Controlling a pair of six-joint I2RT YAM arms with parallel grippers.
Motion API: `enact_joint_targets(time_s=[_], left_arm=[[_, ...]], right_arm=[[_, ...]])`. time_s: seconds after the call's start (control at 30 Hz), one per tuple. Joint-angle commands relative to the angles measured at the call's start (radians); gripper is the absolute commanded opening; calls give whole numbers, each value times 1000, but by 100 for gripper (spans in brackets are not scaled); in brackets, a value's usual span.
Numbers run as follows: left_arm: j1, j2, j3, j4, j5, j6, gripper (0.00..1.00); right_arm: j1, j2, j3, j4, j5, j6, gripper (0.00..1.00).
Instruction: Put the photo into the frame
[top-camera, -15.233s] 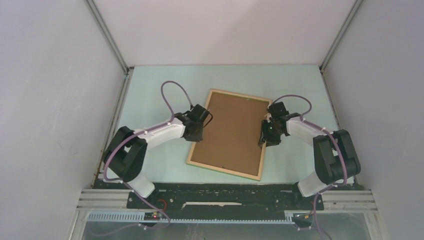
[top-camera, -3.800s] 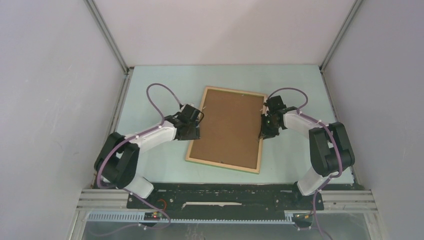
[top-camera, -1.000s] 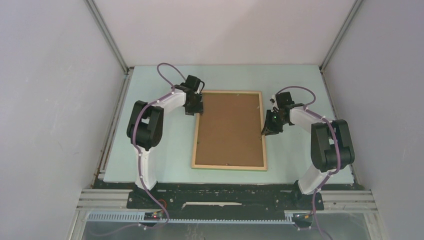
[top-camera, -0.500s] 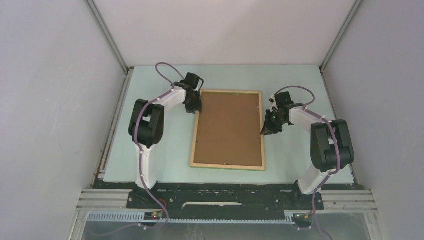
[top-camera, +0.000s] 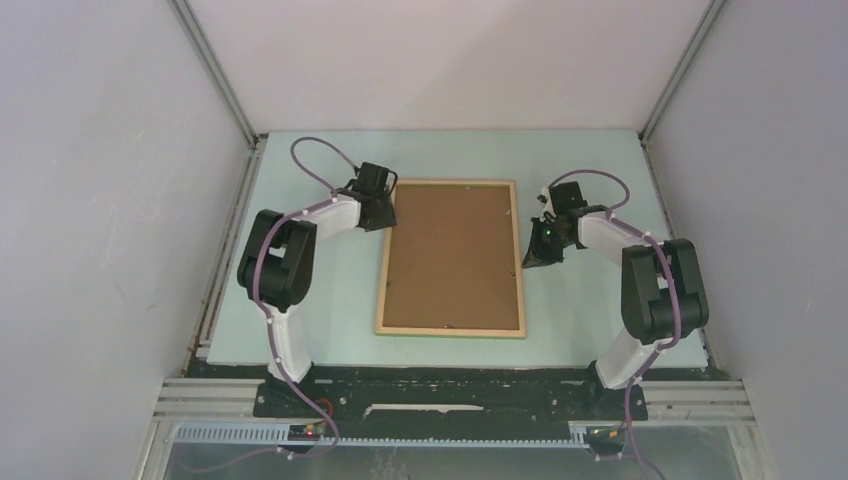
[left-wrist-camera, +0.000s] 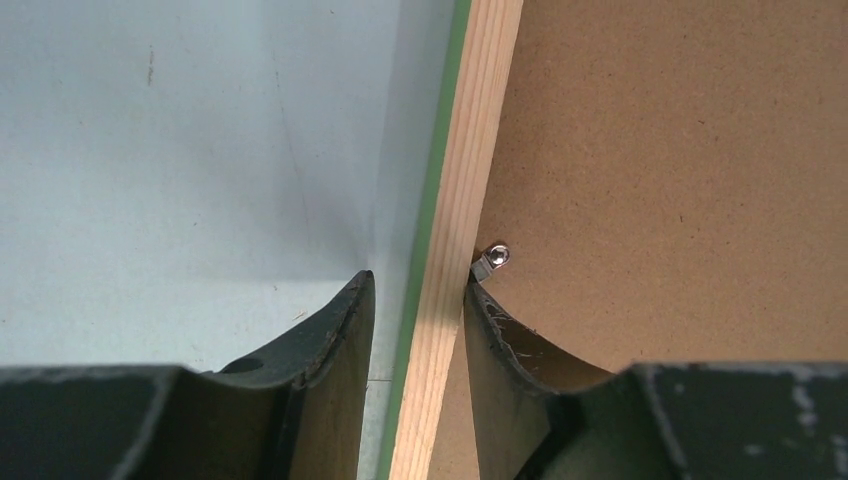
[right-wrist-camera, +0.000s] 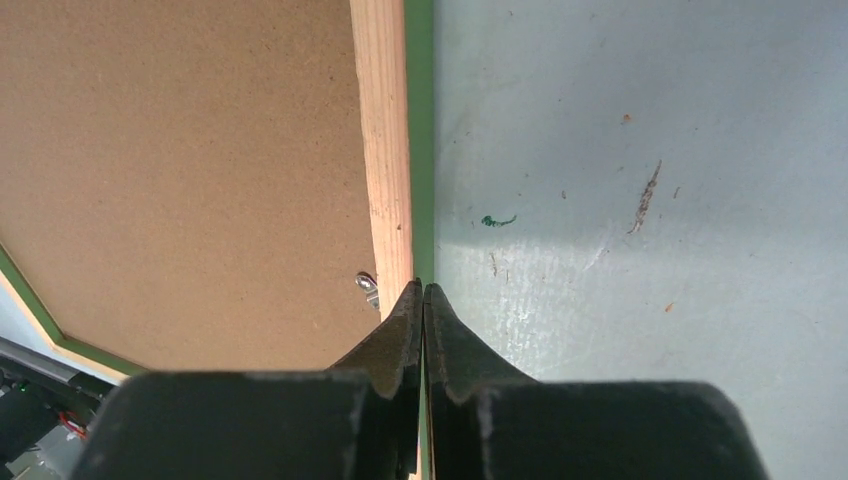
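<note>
Lying flat near the table's (top-camera: 330, 300) centre is the frame (top-camera: 450, 331), pale wood face up, long sides running front to back, w/ a brown board (top-camera: 452, 255) filling the opening. A thin green edge shows along the rails' outer sides in both wrist views.

L gripper (top-camera: 387, 213) sits at the frame's left rail, near the far-left corner. Its wrist cam shows the jaws apart and straddling the rail: outer finger (left-wrist-camera: 340, 330) over the table w/ a visible gap to the green edge, inner finger (left-wrist-camera: 490, 330) over the board, right by a small metal tab (left-wrist-camera: 492, 258). Nothing clamped. The inner finger is possibly touching the rail's inner edge, but the angle makes that hard to confirm.

R gripper (top-camera: 527, 262) is at the right rail, approx. mid-length. Jaws are pressed fully together w/ nothing between them, tips (right-wrist-camera: 422, 292) at the rail's outer edge, where wood meets the green strip. Another metal tab (right-wrist-camera: 366, 284) sits just inside the rail there, on the board side.
</note>
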Motion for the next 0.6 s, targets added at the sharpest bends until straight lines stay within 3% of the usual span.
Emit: enact_joint_targets(time_s=[0.0, 0.07, 0.1, 0.23, 0.37, 0.57], left_arm=[[18, -76, -40, 114, 72, 21, 4], [18, -101, -58, 107, 144, 18, 12], [19, -112, -65, 102, 173, 19, 21], [25, -154, -78, 45, 183, 29, 43], [26, -158, -67, 26, 162, 54, 48], [25, -50, 51, -81, 131, 98, 57]], right_arm=[[11, -12, 27, 17, -33, -8, 5], [16, -19, 27, 17, -36, -9, 8], [17, -25, 27, 17, -38, -9, 14], [18, -49, 28, 28, -41, -2, 29], [14, -54, 41, 37, -20, 11, 41], [26, 3, 107, 11, 11, 8, 49]])
